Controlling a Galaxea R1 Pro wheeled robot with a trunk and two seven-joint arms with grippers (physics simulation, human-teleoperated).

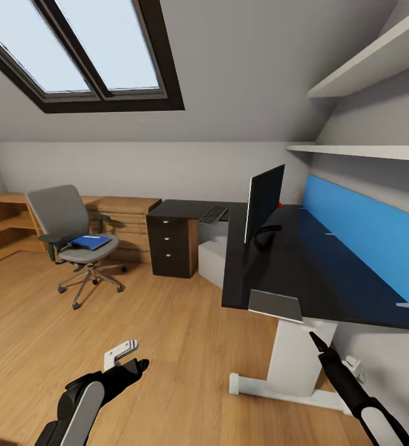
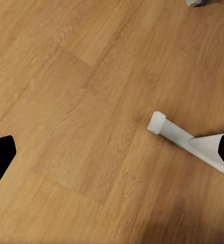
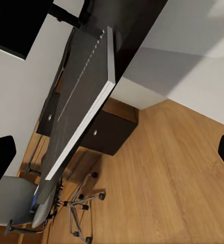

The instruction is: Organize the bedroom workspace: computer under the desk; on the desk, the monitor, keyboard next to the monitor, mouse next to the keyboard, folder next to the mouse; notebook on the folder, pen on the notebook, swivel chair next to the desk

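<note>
While both my grippers, left [image 1: 144, 363] and right [image 1: 313, 337], hang spread apart, the notebook [image 1: 275, 305] overhangs the desk [image 1: 291, 266] edge. On the swivel chair [image 1: 74, 238] lies the folder [image 1: 90, 242].

floor [image 2: 81, 101]: light wood planks
table foot [image 2: 180, 137]: white, round end cap, lying flat on floor
left claw [image 2: 112, 157]: black fingertips [image 2: 0, 155] spread wide apart, holding nothing
</note>
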